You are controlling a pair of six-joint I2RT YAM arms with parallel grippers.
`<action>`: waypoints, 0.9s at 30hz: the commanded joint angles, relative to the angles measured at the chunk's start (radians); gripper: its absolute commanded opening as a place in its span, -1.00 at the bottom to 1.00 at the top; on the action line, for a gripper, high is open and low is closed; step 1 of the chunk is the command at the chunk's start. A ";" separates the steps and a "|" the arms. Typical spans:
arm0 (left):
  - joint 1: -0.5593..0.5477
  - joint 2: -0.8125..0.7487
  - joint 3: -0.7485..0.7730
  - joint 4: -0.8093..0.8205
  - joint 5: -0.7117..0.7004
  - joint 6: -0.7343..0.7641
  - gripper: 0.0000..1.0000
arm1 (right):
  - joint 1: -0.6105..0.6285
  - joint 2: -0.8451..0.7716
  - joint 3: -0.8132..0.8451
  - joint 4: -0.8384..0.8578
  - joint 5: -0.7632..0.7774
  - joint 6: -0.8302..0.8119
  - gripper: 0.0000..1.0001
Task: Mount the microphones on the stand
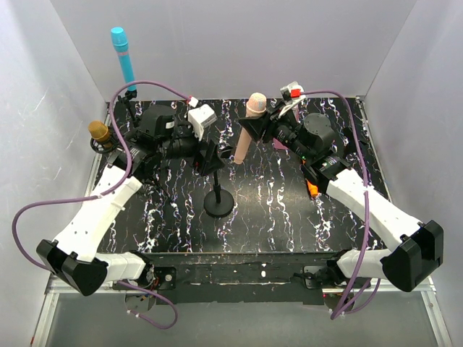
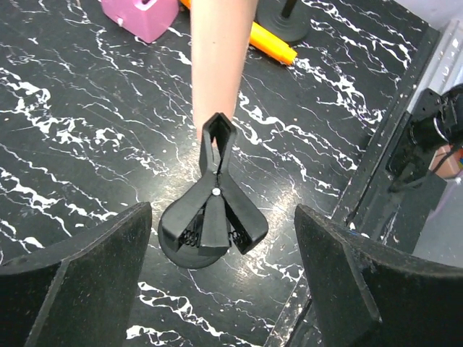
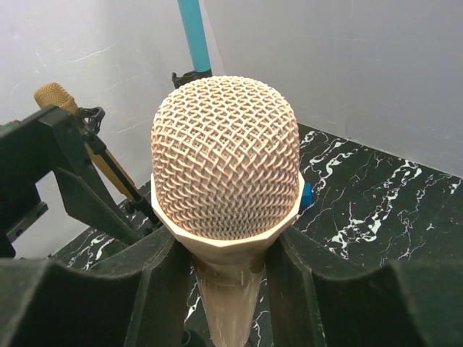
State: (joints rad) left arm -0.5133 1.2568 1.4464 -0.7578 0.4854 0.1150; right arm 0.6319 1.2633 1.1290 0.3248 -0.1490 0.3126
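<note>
My right gripper [image 1: 257,130] is shut on the pale pink-cream microphone [image 1: 247,129], held upright with its mesh head [image 3: 226,159] up. The microphone's body [image 2: 221,58] ends just above the black spring clip [image 2: 215,213] of the round-based stand [image 1: 218,204]; I cannot tell if they touch. My left gripper [image 1: 208,155] is open, its fingers [image 2: 87,278] on either side of the clip without touching it. The sky blue microphone [image 1: 123,54] and the gold microphone [image 1: 99,132] sit in stands at the back left. The orange microphone [image 2: 271,43] lies on the table.
A mauve block [image 2: 141,14] lies near the orange microphone. A small blue piece [image 3: 307,194] lies on the marbled black table [image 1: 275,217]. White walls enclose three sides. Purple cables loop from both arms.
</note>
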 commanded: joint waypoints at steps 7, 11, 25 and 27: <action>0.004 0.009 -0.032 0.031 0.081 0.046 -0.49 | 0.025 -0.005 -0.003 0.063 -0.020 0.040 -0.97; 0.004 0.004 -0.032 0.031 0.093 0.040 -1.00 | 0.031 -0.005 -0.009 0.060 -0.015 0.043 -0.97; 0.004 -0.022 -0.058 0.078 0.120 -0.028 -1.00 | 0.149 0.002 0.006 0.030 0.041 0.115 -0.97; 0.004 -0.025 -0.060 0.081 0.120 -0.040 -1.00 | 0.158 0.011 0.017 0.026 0.061 0.123 -0.97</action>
State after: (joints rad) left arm -0.5087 1.2526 1.3987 -0.6956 0.5728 0.1207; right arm 0.7490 1.2648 1.1030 0.3099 -0.1181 0.3782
